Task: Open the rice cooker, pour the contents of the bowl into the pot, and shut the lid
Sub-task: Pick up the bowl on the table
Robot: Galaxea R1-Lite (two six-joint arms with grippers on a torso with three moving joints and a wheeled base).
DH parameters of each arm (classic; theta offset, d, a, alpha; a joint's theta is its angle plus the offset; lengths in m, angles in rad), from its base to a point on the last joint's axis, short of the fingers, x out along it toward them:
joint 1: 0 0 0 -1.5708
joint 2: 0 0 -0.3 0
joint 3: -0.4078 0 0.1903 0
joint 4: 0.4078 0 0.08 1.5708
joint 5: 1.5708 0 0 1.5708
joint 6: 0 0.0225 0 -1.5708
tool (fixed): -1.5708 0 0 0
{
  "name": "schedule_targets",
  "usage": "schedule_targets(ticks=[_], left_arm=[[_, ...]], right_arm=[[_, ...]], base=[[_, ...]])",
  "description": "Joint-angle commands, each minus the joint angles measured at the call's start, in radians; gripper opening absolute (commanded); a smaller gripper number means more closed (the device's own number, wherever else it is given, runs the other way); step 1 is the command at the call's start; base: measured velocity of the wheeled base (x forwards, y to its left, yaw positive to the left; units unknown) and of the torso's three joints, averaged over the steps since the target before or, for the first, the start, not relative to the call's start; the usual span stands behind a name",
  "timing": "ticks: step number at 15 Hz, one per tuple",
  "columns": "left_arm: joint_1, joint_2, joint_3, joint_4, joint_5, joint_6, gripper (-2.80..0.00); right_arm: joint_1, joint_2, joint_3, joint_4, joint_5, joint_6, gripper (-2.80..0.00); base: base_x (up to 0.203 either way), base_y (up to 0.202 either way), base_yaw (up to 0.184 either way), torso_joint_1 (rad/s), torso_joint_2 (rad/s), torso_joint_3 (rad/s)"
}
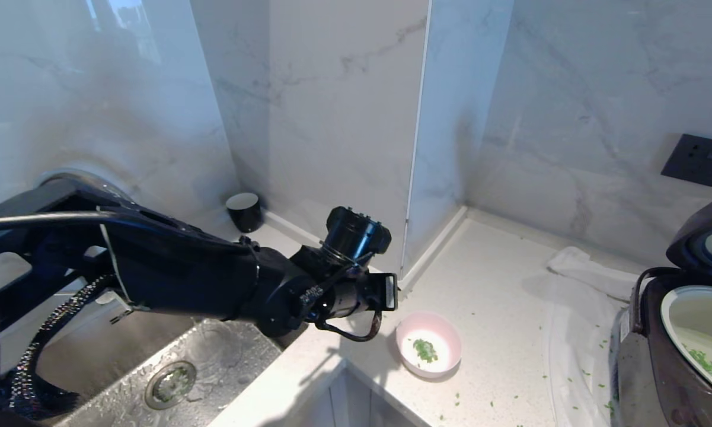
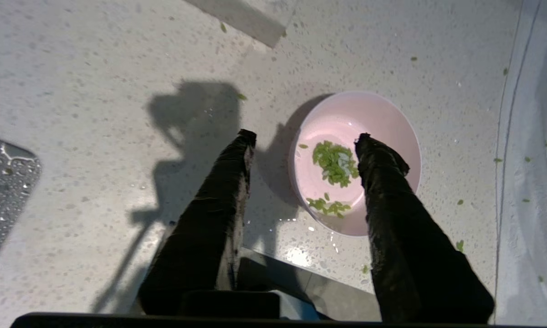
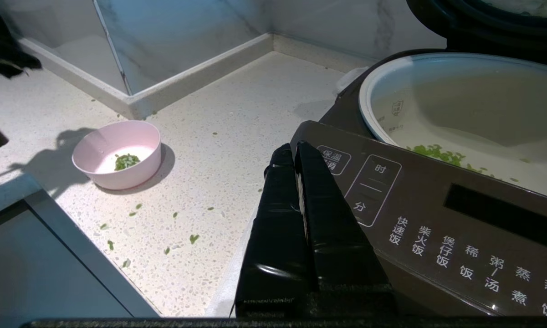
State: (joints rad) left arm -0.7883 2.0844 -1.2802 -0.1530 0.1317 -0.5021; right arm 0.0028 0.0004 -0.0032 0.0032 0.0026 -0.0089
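Observation:
The pale pink bowl (image 1: pixel 428 344) stands on the counter near its front edge, with a small heap of green bits (image 2: pixel 334 164) inside. My left gripper (image 2: pixel 305 136) hangs open over the bowl's near-left rim, one finger over the inside and the other over bare counter, holding nothing. In the head view this gripper (image 1: pixel 389 292) sits just up-left of the bowl. The rice cooker (image 1: pixel 634 367) is at the far right with its lid (image 1: pixel 702 231) raised. Its white pot (image 3: pixel 460 105) has green bits (image 3: pixel 437 154) at the bottom. My right gripper (image 3: pixel 293 148) is shut beside the cooker's button panel (image 3: pixel 437 218).
A steel sink (image 1: pixel 172 367) lies under my left arm. A black cup (image 1: pixel 244 211) stands in the back corner. A white cloth (image 1: pixel 581 296) lies under and beside the cooker. Loose green bits dot the counter (image 3: pixel 218 150). A dark wall socket (image 1: pixel 696 159) sits above the cooker.

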Motion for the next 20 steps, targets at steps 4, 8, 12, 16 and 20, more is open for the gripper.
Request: schedule_targets(ticks=[4, 8, 12, 16, 20], left_arm=[[-0.026, 0.137, -0.077, 0.059, 0.002, -0.004, 0.0], [-0.046, 0.176, -0.078, 0.059, 0.003, -0.006, 0.0], [-0.078, 0.215, -0.074, 0.059, 0.009, -0.017, 0.0], [-0.098, 0.29, -0.118, 0.055, 0.014, -0.029, 0.0], [-0.104, 0.328, -0.178, 0.082, 0.066, -0.024, 0.0]], right_arm=[[0.0, 0.001, 0.0, 0.0, 0.001, 0.0, -2.8], [0.0, 0.0, 0.0, 0.0, 0.001, 0.0, -2.8], [0.0, 0.0, 0.0, 0.0, 0.001, 0.0, -2.8], [0.0, 0.0, 0.0, 0.0, 0.001, 0.0, -2.8], [0.0, 0.0, 0.0, 0.0, 0.001, 0.0, -2.8]], base=[[0.0, 0.0, 0.0, 0.0, 0.0, 0.0], [0.0, 0.0, 0.0, 0.0, 0.0, 0.0], [0.0, 0.0, 0.0, 0.0, 0.0, 0.0], [0.0, 0.0, 0.0, 0.0, 0.0, 0.0], [0.0, 0.0, 0.0, 0.0, 0.0, 0.0]])
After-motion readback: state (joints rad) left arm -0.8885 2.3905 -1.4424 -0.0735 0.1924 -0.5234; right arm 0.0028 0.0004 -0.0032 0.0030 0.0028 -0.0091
